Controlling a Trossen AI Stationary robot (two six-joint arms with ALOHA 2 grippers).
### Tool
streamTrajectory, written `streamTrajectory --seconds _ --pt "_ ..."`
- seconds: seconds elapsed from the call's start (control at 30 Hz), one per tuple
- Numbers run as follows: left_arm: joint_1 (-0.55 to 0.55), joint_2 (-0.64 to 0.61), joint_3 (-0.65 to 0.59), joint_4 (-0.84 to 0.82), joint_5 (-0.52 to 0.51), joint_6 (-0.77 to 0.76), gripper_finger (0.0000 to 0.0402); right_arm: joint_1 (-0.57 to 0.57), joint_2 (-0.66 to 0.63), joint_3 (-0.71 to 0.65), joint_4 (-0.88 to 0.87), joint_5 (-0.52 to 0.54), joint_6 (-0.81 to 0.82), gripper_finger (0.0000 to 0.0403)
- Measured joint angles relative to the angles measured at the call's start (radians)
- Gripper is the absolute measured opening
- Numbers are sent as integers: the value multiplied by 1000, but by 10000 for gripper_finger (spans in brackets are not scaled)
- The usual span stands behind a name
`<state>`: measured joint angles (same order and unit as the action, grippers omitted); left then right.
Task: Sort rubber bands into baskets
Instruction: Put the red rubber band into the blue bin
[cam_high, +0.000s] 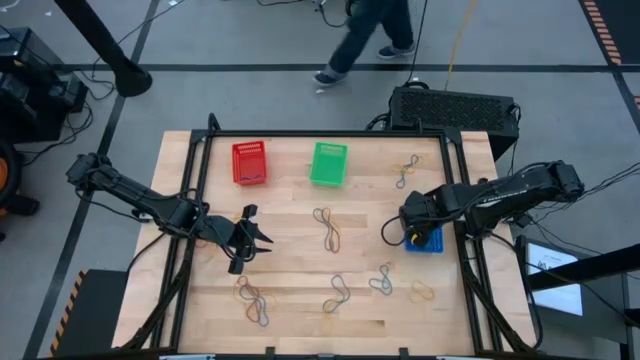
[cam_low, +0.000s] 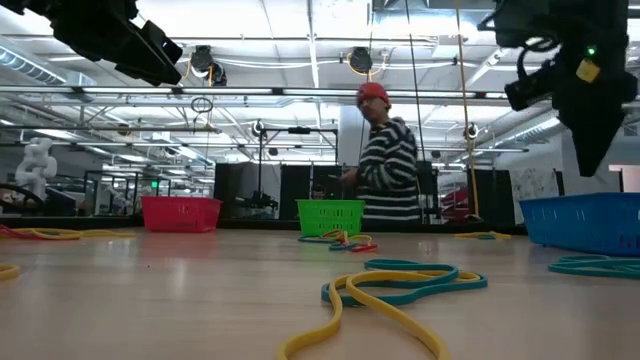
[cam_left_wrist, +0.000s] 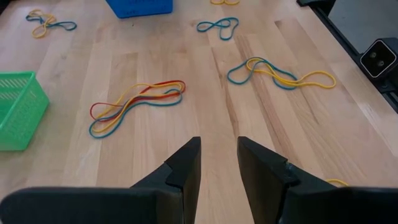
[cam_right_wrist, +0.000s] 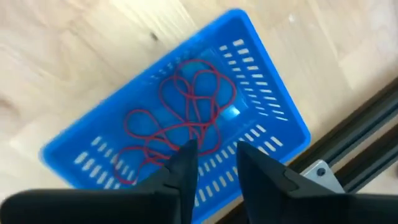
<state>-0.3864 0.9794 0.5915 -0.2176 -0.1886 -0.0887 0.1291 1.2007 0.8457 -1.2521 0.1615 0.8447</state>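
Note:
The red basket (cam_high: 249, 162) and the green basket (cam_high: 328, 163) stand at the table's far side. The blue basket (cam_high: 430, 243) stands at the right and holds thin red rubber bands (cam_right_wrist: 186, 118). Small clusters of yellow, red and blue rubber bands lie on the wood at mid-table (cam_high: 328, 228) (cam_left_wrist: 137, 102) and near the front (cam_high: 252, 298) (cam_high: 338, 292) (cam_high: 381, 280). My left gripper (cam_high: 255, 232) (cam_left_wrist: 219, 146) is open and empty above the table's left-middle. My right gripper (cam_high: 410, 235) (cam_right_wrist: 216, 149) is open and empty just above the blue basket.
A big black box (cam_high: 452, 105) sits past the far edge. A person (cam_high: 365, 40) in a striped top (cam_low: 385, 165) moves beyond the table. Black frame rails (cam_high: 455, 200) run along the left and right sides. More bands lie at the far right (cam_high: 406, 170) and near right (cam_high: 421, 291).

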Motion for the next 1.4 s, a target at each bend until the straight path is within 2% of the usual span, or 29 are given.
streamTrajectory --seconds 0.2,0.43,0.57,0.67,0.87,1.07,1.23,1.4 --pt "0 0 0 41 0 -7 111 22 0 108 137 -4 7 104" --pt "0 0 0 54 34 0 111 87 11 104 702 -6 -220 100" --pt "0 0 0 54 36 0 111 125 59 102 948 -6 -390 100" --pt "0 0 0 54 38 0 111 146 123 102 1094 -6 -497 100" --pt "0 0 0 56 75 -13 111 174 333 101 1384 -6 -596 100" --pt "-60 10 0 47 139 -164 111 198 521 101 1652 -8 -737 100" --pt "-155 61 1 8 162 -290 111 200 610 134 1718 -10 -774 100" --pt "-246 177 0 -11 162 -350 111 209 645 162 1715 -19 -763 100"
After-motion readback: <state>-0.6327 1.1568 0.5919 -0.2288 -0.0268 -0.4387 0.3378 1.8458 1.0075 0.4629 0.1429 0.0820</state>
